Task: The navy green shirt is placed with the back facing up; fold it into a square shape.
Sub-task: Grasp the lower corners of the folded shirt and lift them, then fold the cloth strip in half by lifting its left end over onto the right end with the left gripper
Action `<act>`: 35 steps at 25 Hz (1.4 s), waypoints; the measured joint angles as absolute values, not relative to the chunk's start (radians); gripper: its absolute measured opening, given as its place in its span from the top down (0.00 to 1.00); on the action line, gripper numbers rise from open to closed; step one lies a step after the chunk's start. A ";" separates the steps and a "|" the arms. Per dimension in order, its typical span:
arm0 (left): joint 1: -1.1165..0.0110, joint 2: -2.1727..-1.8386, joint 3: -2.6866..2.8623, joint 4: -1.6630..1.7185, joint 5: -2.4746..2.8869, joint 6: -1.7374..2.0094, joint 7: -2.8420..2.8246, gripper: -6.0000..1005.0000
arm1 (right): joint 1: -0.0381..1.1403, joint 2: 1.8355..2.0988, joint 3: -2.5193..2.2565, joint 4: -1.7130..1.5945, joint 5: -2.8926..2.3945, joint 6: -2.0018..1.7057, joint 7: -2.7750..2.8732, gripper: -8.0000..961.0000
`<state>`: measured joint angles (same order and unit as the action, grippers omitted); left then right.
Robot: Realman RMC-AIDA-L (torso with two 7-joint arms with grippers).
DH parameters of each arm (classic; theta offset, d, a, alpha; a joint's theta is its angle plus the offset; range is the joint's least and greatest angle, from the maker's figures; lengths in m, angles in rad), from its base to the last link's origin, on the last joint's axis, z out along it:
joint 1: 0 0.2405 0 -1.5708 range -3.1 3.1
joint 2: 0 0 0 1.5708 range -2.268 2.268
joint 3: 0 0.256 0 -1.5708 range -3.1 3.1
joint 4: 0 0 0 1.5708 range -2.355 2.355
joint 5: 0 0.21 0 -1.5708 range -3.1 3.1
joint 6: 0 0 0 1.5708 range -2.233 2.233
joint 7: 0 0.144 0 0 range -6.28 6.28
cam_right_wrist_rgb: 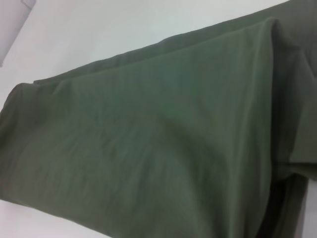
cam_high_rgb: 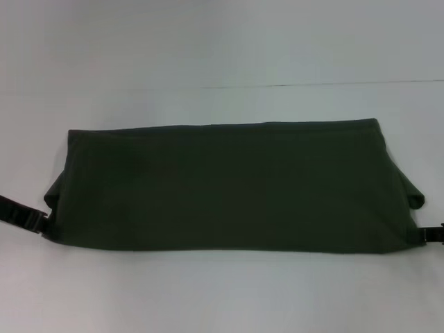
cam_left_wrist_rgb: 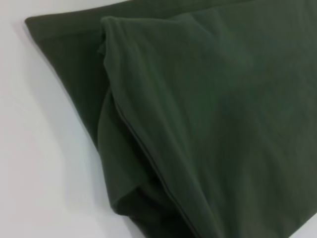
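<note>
Head view: we see the navy green shirt (cam_high_rgb: 229,187) lying flat on the white table (cam_high_rgb: 222,291) as a wide horizontal band, already folded once lengthwise, plain side up, no lettering showing. Its near edge is a smooth rounded fold; its far edge is straight. A sleeve pokes out at each end, one on the left and one on the right. Left gripper (cam_high_rgb: 33,220) sits at the shirt's near-left corner, only a dark strip of the arm and the tip visible, touching the fabric edge. Right gripper (cam_high_rgb: 430,234) sits at the near-right corner, mostly cut off by the frame edge. Both are closed, and each likely has hold of the cloth. Left wrist view: the shirt (cam_left_wrist_rgb: 208,119) fills most of the frame, with a hemmed sleeve layer lying over the body panel and a stitched seam running diagonally; bare table (cam_left_wrist_rgb: 39,148) beside it. No fingers show here. Right wrist view: the shirt (cam_right_wrist_rgb: 148,148) again fills the frame, smooth top layer with a lower layer's edge peeking out along one side, table (cam_right_wrist_rgb: 124,29) beyond it. No fingers show here either.
</note>
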<state>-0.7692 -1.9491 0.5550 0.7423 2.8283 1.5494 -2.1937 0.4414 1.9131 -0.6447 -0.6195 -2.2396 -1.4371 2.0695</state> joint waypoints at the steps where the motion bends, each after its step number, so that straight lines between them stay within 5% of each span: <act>1: -0.766 -1.949 0.555 0.751 2.829 1.557 -2.193 0.98 | 0.439 1.913 -0.643 -0.620 -2.239 -1.440 2.069 0.96; 19: -0.768 -1.954 0.552 0.761 2.807 1.518 -2.229 0.98 | 0.472 1.920 -0.609 -0.612 -2.238 -1.445 2.070 0.93; 22: -0.767 -1.956 0.552 0.761 2.800 1.490 -2.237 0.98 | 0.480 1.921 -0.600 -0.615 -2.238 -1.446 2.070 0.83; 28: -0.768 -1.948 0.504 0.767 2.771 1.489 -2.230 0.80 | 0.498 1.915 -0.566 -0.619 -2.237 -1.447 2.072 0.60; 30: -0.770 -1.942 0.480 0.773 2.760 1.489 -2.225 0.65 | 0.506 1.910 -0.549 -0.619 -2.236 -1.448 2.072 0.52; 32: -0.771 -1.937 0.460 0.777 2.737 1.486 -2.219 0.53 | 0.515 1.905 -0.522 -0.620 -2.235 -1.450 2.072 0.26; 35: -0.772 -1.929 0.440 0.782 2.687 1.482 -2.208 0.38 | 0.533 1.899 -0.482 -0.626 -2.234 -1.467 2.067 0.17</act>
